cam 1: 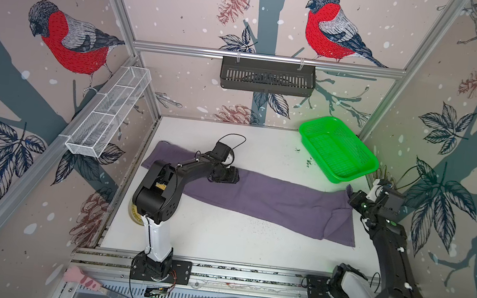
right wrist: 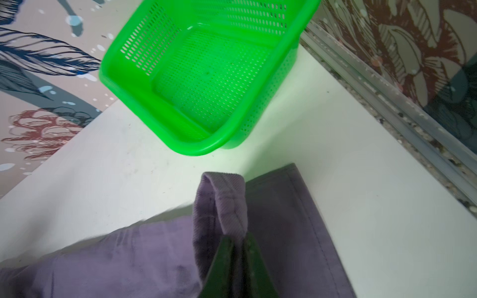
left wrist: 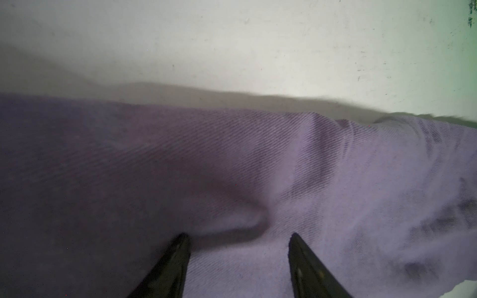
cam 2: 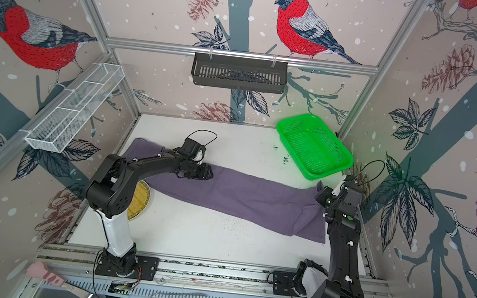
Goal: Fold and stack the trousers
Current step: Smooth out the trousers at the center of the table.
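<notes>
The trousers [cam 1: 271,197] lie as one long band across the white worktop [cam 1: 219,240], running from the far left down to the near right, where the band ends close to the side rail. They look already doubled lengthwise, leg on leg, so the step in hand seems to be straightening the band.

The right arm [cam 1: 377,216] reaches to the far corner of the right-hand end. In the right wrist view its jaws are closed on a small upright loop of hem, raised a little off the rest of the cloth. The left arm [cam 1: 185,168] hangs over the band left of its middle. In the left wrist view its jaws stand apart with the tips at the cloth and a shallow pucker between them, gripping nothing.

The next move probably calls for laying the pinched corner down flat at the right-hand end, while the left jaws either pin the cloth or close on it, so that the band does not drag.

The cloth is soft, matte, dusty purple twill with fine diagonal ribs and a stitched hem. The green basket [right wrist: 196,151], glossy perforated plastic with rounded corners, sits empty just beyond the held end.
</notes>
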